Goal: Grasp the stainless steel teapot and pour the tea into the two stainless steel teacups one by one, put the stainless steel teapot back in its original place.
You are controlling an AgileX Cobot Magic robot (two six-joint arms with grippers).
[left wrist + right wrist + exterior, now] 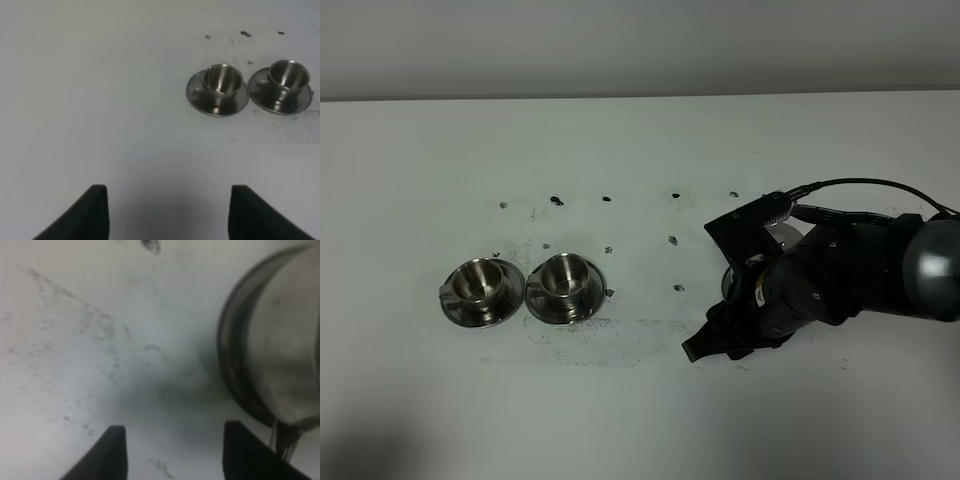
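Beside teapot [285, 340] | right claw [175, 440] spread, empty | teacups [563, 277] well away

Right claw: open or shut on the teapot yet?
Open. In the right wrist view the right claw has its fingers apart, bare table between them; the stainless steel teapot sits beside it, ungripped.

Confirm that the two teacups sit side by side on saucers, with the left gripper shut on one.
No: the left wrist view shows the left gripper open, clear of the two teacups, which do sit side by side on saucers.
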